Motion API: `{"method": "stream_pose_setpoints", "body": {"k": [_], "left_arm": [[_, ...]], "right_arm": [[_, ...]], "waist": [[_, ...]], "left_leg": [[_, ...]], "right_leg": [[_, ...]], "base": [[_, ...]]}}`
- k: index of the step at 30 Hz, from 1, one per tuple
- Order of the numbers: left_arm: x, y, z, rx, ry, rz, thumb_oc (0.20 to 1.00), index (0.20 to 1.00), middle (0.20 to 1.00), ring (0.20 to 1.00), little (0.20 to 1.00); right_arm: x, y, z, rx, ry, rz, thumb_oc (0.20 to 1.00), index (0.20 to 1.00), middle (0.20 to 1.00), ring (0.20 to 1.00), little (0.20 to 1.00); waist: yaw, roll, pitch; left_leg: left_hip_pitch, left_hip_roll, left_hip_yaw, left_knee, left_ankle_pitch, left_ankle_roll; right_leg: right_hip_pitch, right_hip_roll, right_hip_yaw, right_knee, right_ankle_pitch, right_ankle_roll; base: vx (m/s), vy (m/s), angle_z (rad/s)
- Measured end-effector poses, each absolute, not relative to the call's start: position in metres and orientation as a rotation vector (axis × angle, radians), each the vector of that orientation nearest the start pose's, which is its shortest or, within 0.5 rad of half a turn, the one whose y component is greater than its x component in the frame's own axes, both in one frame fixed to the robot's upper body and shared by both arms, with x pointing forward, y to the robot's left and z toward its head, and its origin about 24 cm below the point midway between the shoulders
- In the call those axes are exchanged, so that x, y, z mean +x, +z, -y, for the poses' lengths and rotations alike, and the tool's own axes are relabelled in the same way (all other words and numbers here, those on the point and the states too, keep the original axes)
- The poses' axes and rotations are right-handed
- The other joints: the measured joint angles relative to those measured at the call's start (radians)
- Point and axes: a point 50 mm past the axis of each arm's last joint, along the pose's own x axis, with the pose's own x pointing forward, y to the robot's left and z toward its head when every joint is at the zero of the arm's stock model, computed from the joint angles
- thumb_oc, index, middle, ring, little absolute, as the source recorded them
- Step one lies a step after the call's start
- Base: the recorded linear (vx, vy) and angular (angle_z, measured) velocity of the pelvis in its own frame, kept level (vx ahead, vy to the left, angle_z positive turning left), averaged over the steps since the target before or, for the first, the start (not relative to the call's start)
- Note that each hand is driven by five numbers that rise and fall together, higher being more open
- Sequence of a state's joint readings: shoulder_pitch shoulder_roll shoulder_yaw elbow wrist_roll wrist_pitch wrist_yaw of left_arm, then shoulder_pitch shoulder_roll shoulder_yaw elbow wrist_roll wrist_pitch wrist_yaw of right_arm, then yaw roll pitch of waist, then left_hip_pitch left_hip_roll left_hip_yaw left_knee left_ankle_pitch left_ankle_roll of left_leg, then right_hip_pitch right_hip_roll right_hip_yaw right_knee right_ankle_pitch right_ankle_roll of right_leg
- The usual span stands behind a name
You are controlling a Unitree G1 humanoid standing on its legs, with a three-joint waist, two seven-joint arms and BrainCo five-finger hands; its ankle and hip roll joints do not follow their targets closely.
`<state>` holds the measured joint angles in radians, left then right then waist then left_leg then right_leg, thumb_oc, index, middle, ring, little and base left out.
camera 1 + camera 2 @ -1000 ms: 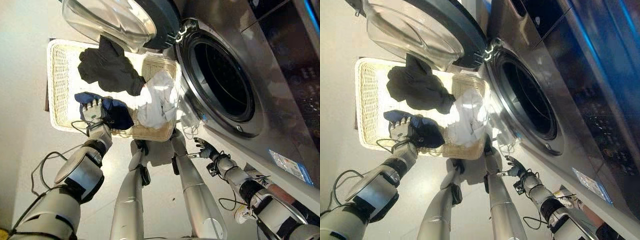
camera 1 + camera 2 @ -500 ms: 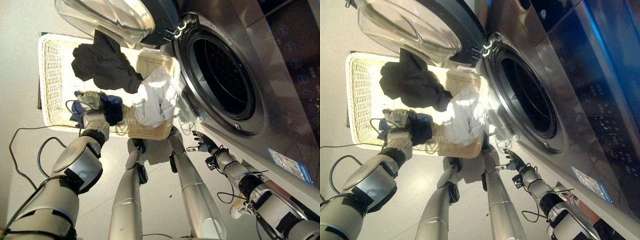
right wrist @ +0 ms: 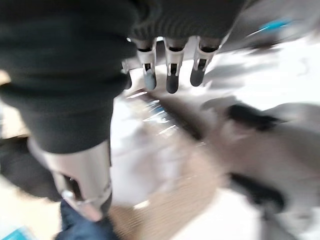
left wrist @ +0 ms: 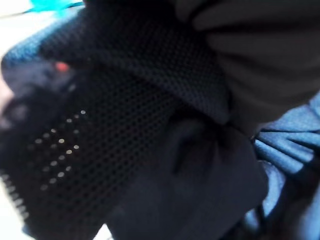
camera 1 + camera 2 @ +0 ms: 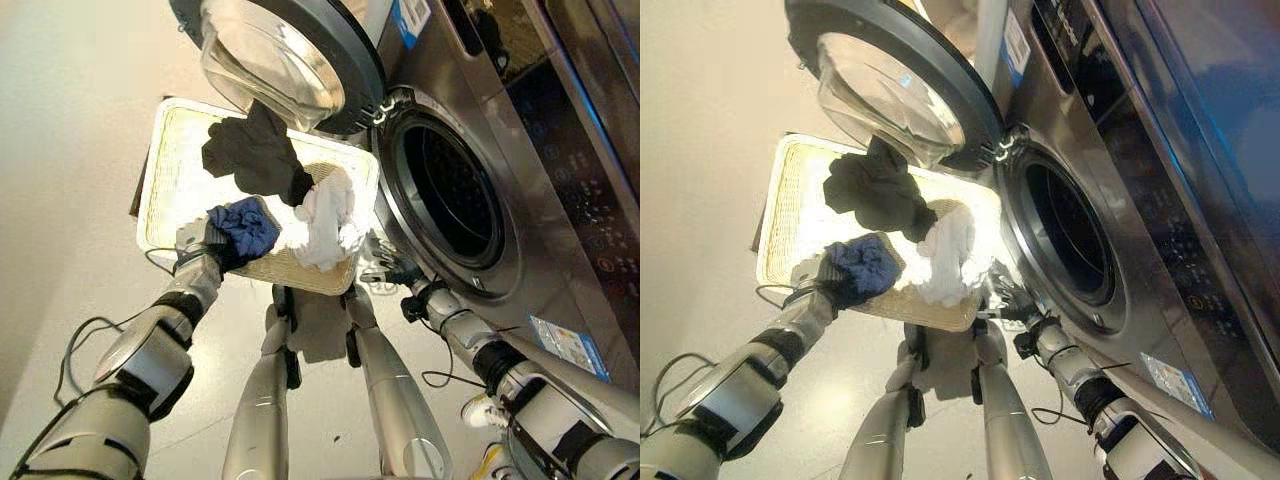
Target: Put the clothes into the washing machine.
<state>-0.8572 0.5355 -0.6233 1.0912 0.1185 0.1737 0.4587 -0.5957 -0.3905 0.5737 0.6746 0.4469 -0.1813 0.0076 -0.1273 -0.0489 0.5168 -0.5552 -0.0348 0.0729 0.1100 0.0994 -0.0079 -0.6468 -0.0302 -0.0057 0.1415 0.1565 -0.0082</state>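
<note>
A white wicker basket (image 5: pixel 160 190) stands on the floor before the washing machine, whose round opening (image 5: pixel 455 205) faces it with the glass door (image 5: pixel 280 60) swung wide. A black garment (image 5: pixel 255 150) lies at the basket's far side and a white garment (image 5: pixel 325 215) is heaped at its corner by the machine. My left hand (image 5: pixel 198 248) is shut on a blue garment (image 5: pixel 245 228), bunched up over the basket's near rim; the blue cloth (image 4: pixel 285 150) shows close by my wrist. My right hand (image 5: pixel 392 272) hovers open between the basket's corner and the machine's front.
The open door overhangs the basket's far end. Bare pale floor (image 5: pixel 70 120) spreads out on the basket's left. The machine's steel front (image 5: pixel 560 300) runs along the right.
The camera has shifted. My left hand has raised the blue garment from the basket's floor to its near rim. My right hand has moved up toward the basket's corner by the machine.
</note>
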Motion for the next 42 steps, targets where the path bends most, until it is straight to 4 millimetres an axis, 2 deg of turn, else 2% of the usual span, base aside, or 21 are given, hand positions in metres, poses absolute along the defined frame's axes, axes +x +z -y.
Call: {"method": "stream_pose_setpoints", "body": {"k": [3,4,5,7,10,12,14,16,21,25,34,39,40,41,42], "left_arm": [[0.362,0.076,-0.254,0.987,0.404,-0.166,0.200,0.200,0.200,0.200,0.200],[0.362,0.076,-0.254,0.987,0.404,-0.166,0.200,0.200,0.200,0.200,0.200],[0.350,0.064,-0.252,0.941,0.402,-0.158,0.200,0.200,0.200,0.200,0.200],[0.333,0.058,-0.245,0.821,0.375,-0.116,0.200,0.200,0.200,0.200,0.200],[0.317,0.055,-0.227,0.702,0.272,-0.065,0.200,0.200,0.200,0.200,0.200],[0.314,0.042,-0.213,0.555,0.153,-0.130,0.200,0.200,0.200,0.200,0.200],[0.313,0.036,-0.202,0.459,0.063,-0.175,0.200,0.200,0.200,0.200,0.200],[0.314,0.039,-0.187,0.360,-0.085,-0.181,0.200,0.200,0.200,0.200,0.200],[0.322,0.065,-0.152,0.317,-0.391,-0.110,0.200,0.200,0.200,0.200,0.200],[0.326,0.079,-0.141,0.265,-0.503,-0.082,0.200,0.200,0.200,0.200,0.200],[0.324,0.077,-0.145,0.283,-0.526,-0.104,0.200,0.200,0.200,0.200,0.200],[0.322,0.073,-0.147,0.295,-0.524,-0.119,0.200,0.200,0.200,0.200,0.200],[0.321,0.074,-0.145,0.293,-0.529,-0.113,0.200,0.200,0.200,0.200,0.200],[0.321,0.075,-0.145,0.292,-0.531,-0.109,0.200,0.200,0.200,0.200,0.200],[0.321,0.075,-0.145,0.291,-0.533,-0.107,0.200,0.200,0.200,0.200,0.200]], "right_arm": [[0.334,0.062,0.125,-0.170,0.361,0.003,1.000,1.000,1.000,1.000,1.000],[0.334,0.062,0.125,-0.170,0.361,0.003,1.000,1.000,1.000,1.000,1.000],[0.330,0.068,0.118,-0.140,0.370,0.041,1.000,1.000,1.000,1.000,1.000],[0.325,0.084,0.114,-0.123,0.370,0.113,1.000,1.000,1.000,1.000,1.000],[0.317,0.095,0.112,-0.129,0.388,0.174,1.000,1.000,1.000,1.000,1.000],[0.319,0.096,0.109,-0.172,0.403,0.163,1.000,1.000,1.000,1.000,1.000],[0.323,0.101,0.106,-0.194,0.422,0.167,1.000,1.000,1.000,1.000,1.000],[0.326,0.107,0.104,-0.209,0.440,0.168,1.000,1.000,1.000,1.000,1.000],[0.325,0.100,0.099,-0.188,0.508,0.100,1.000,1.000,1.000,1.000,1.000],[0.321,0.092,0.092,-0.157,0.569,0.034,1.000,1.000,1.000,1.000,1.000],[0.315,0.078,0.088,0.000,0.671,-0.121,1.000,1.000,1.000,1.000,1.000],[0.313,0.072,0.091,0.006,0.698,-0.182,1.000,1.000,1.000,1.000,1.000],[0.313,0.072,0.092,0.001,0.700,-0.186,0.909,0.909,0.909,0.909,0.909],[0.313,0.072,0.094,-0.004,0.698,-0.186,0.294,0.294,0.294,0.294,0.294],[0.313,0.072,0.094,-0.005,0.697,-0.186,0.200,0.200,0.200,0.200,0.200]], "waist": [[0.019,0.017,0.006],[0.019,0.017,0.006],[0.047,0.023,0.006],[0.081,0.042,0.008],[0.101,0.070,0.006],[0.133,0.084,0.010],[0.143,0.085,0.010],[0.141,0.085,0.010],[0.135,0.086,0.011],[0.126,0.086,0.011],[0.119,0.086,0.011],[0.119,0.086,0.011],[0.119,0.086,0.011],[0.119,0.086,0.011],[0.119,0.086,0.011]], "left_leg": [[0.028,0.006,-0.026,-0.017,0.018,-0.010],[0.028,0.006,-0.026,-0.017,0.018,-0.010],[0.056,0.010,-0.037,-0.029,0.022,-0.014],[0.072,0.011,-0.056,-0.047,0.028,-0.021],[0.076,0.013,-0.080,-0.066,0.042,-0.029],[0.070,0.017,-0.077,-0.065,0.044,-0.031],[0.061,0.017,-0.075,-0.073,0.044,-0.030],[0.055,0.021,-0.075,-0.086,0.063,-0.033],[0.055,0.022,-0.070,-0.108,0.072,-0.029],[0.057,0.026,-0.066,-0.114,0.075,-0.027],[0.091,0.034,-0.060,-0.135,0.069,-0.034],[0.091,0.039,-0.059,-0.135,0.068,-0.036],[0.091,0.040,-0.058,-0.135,0.067,-0.036],[0.091,0.040,-0.057,-0.135,0.067,-0.036],[0.091,0.040,-0.056,-0.135,0.067,-0.036]], "right_leg": [[0.030,-0.001,-0.034,0.003,-0.007,-0.014],[0.030,-0.001,-0.034,0.003,-0.007,-0.014],[0.056,0.001,-0.048,0.006,-0.016,-0.021],[0.061,0.000,-0.065,0.025,-0.034,-0.024],[0.063,-0.004,-0.091,0.034,-0.046,-0.031],[0.055,-0.004,-0.098,0.048,-0.056,-0.035],[0.040,-0.006,-0.101,0.057,-0.058,-0.036],[0.030,-0.007,-0.110,0.057,-0.058,-0.036],[0.025,-0.006,-0.111,0.045,-0.057,-0.035],[0.030,-0.001,-0.112,0.030,-0.053,-0.037],[0.070,0.016,-0.112,-0.009,-0.048,-0.038],[0.084,0.022,-0.112,-0.038,-0.038,-0.032],[0.087,0.023,-0.112,-0.045,-0.034,-0.032],[0.087,0.023,-0.111,-0.047,-0.032,-0.034],[0.087,0.024,-0.111,-0.048,-0.031,-0.034]], "base": [[-0.02,-0.040,0.22],[-0.04,-0.045,0.30],[-0.05,-0.057,0.17],[-0.07,-0.073,0.24],[-0.04,-0.027,0.27],[-0.04,-0.012,0.13],[-0.05,0.008,0.10],[-0.05,0.019,0.08],[-0.02,0.009,-0.02],[-0.01,-0.001,-0.02],[-0.01,-0.005,-0.02],[0.00,0.000,0.00],[0.00,0.000,0.00],[0.00,0.000,0.00],[0.00,0.000,0.00]]}}
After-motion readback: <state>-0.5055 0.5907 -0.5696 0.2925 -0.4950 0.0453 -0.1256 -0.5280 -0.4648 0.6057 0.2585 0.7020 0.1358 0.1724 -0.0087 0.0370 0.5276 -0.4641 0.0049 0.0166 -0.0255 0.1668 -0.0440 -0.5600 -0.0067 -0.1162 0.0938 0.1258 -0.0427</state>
